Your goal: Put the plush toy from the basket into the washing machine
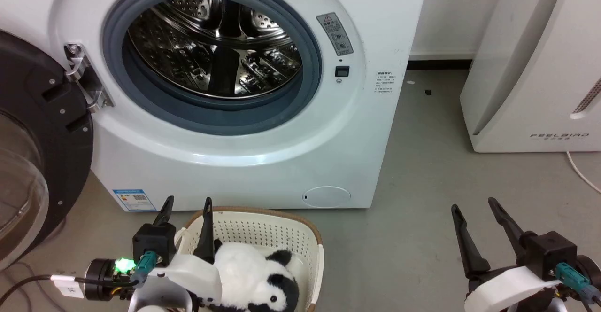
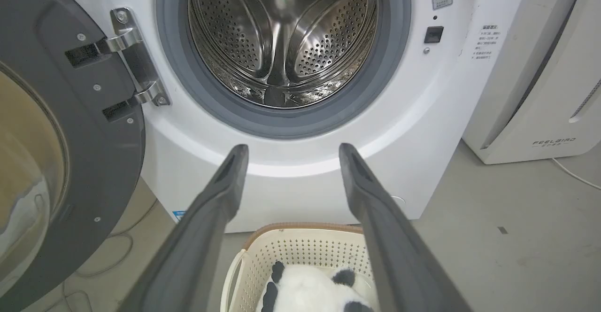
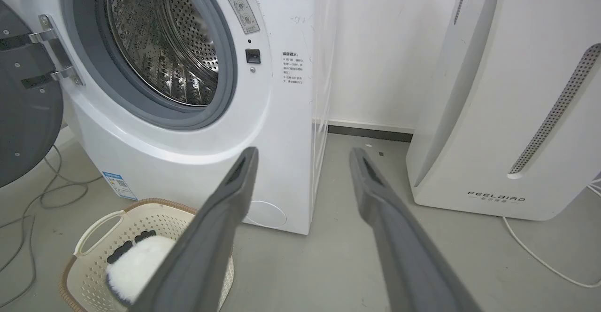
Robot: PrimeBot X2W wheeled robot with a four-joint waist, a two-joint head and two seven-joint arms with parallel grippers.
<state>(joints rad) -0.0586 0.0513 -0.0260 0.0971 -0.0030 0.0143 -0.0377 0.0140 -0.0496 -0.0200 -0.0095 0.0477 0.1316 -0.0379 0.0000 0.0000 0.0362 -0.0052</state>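
The washing machine (image 1: 263, 171) stands on the grey floor (image 1: 422, 199) with its dark door (image 1: 42, 161) swung wide to the robot's left and the steel drum (image 1: 211, 53) open to view (nothing can be seen lying in it). To its right stands a white FEELBIRD-lettered appliance (image 1: 530, 67), apart from it. The basket (image 1: 263, 232) sits on the floor just in front of the washer's base. The plush toy (image 1: 253, 274) lies inside it, head toward the basket's right side. The left gripper (image 1: 188, 200) hangs over the basket's left end, fingers (image 2: 211, 208) released and spread, grasping nothing, pointing toward the washer. The right gripper (image 1: 473, 204) is well to the right over bare floor, its fingers likewise apart and holding nothing.
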